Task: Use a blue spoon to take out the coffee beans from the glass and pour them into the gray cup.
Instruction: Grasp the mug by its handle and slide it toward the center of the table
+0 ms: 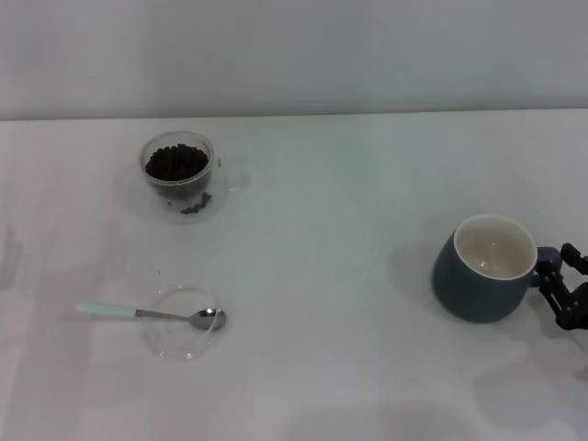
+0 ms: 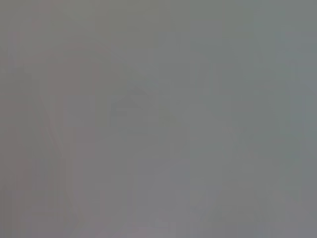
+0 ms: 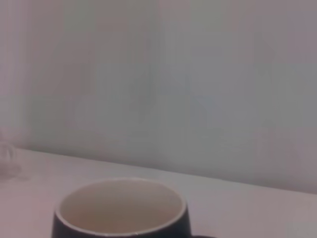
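Note:
The glass (image 1: 209,180) stands at the far left of the table, filled with a heap of coffee beans (image 1: 175,163). Nearer, on the left, the blue spoon (image 1: 152,315) lies flat, its pale handle pointing left and its metal bowl resting on a shallow clear dish (image 1: 181,342). The gray cup (image 1: 485,280) sits at the right with its cream inside empty; the right wrist view shows its rim (image 3: 121,206) close up. My right gripper (image 1: 553,276) is at the cup's handle on its right side. My left gripper is out of view, and the left wrist view shows only plain grey.
The white table (image 1: 331,276) stretches between the left-hand items and the cup, with its far edge against a pale wall (image 1: 294,55). A few dark beans (image 1: 193,208) show low on the glass.

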You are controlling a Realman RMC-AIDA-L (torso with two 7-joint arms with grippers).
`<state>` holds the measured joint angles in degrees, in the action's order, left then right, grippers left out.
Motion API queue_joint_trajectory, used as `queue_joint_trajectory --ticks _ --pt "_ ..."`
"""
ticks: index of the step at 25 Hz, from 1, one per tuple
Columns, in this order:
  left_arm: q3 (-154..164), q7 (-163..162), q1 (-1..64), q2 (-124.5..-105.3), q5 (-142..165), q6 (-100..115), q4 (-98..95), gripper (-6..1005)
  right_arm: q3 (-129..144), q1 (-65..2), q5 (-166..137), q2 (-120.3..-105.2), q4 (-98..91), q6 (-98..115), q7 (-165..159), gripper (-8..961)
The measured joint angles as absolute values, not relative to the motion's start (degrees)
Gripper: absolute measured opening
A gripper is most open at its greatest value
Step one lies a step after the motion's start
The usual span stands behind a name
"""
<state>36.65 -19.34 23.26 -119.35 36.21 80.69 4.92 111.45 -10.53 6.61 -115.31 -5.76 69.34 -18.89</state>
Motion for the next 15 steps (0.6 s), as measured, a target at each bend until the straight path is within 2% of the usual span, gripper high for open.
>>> queue_joint_trajectory --ticks 2,13,15 --pt "36.65 -19.33 23.3 -119.35 36.21 80.68 4.92 786 111.82 -10.59 6.58 -115.31 -6.22 69.02 -18.89 417" --pt "36.65 -19.33 23.29 -119.35 36.02 80.68 4.92 786 112.15 -10.99 6.54 -115.38 -6.83 67.5 -18.53 379" --pt "36.65 -19.33 23.28 -119.35 36.02 80.68 4.92 786 112.14 -11.0 6.53 -115.39 -6.85 67.49 -18.5 345"
